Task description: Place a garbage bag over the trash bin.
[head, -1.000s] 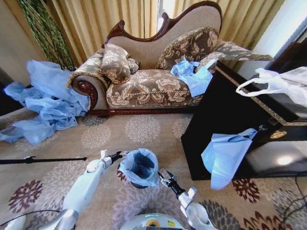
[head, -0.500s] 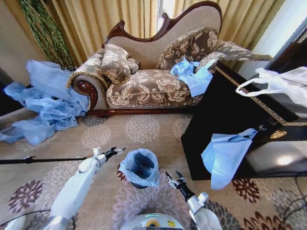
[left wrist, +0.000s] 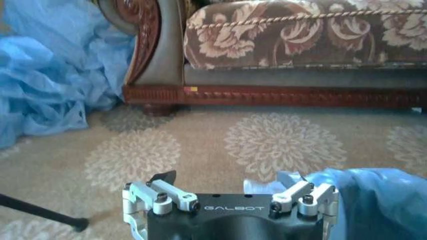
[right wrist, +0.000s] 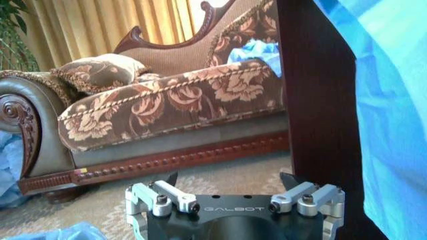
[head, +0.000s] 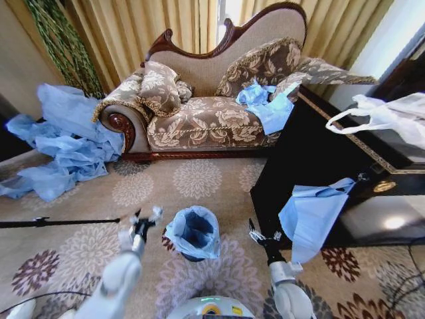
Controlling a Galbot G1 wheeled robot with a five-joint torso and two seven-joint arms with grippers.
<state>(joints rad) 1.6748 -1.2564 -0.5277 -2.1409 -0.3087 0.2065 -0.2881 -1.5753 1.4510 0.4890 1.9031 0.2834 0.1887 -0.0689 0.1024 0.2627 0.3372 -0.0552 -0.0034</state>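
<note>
The light-blue garbage bag [head: 192,230] is draped over the trash bin [head: 192,256], its mouth open upward and its edge folded down the outside. Just a dark sliver of the bin's base shows under the plastic. My left gripper [head: 145,218] hovers open to the left of the bag, clear of it. The left wrist view has its fingers [left wrist: 163,178] spread, a small scrap of light-blue plastic clinging to the right-hand one, with the bag [left wrist: 377,200] off to one side. My right gripper [head: 260,233] is open to the right of the bin, near the black cabinet, and empty in the right wrist view [right wrist: 230,178].
A black cabinet [head: 312,153] stands at the right with another blue bag [head: 311,216] hanging off it and a white handled bag [head: 392,116] on top. The sofa [head: 212,119] sits behind, blue sheeting [head: 60,143] is heaped at the left, and a black rod [head: 60,221] lies on the carpet.
Both grippers have drawn away from the bag's rim: the left swung out leftward, the right moved right toward the cabinet. The bag stays on the bin.
</note>
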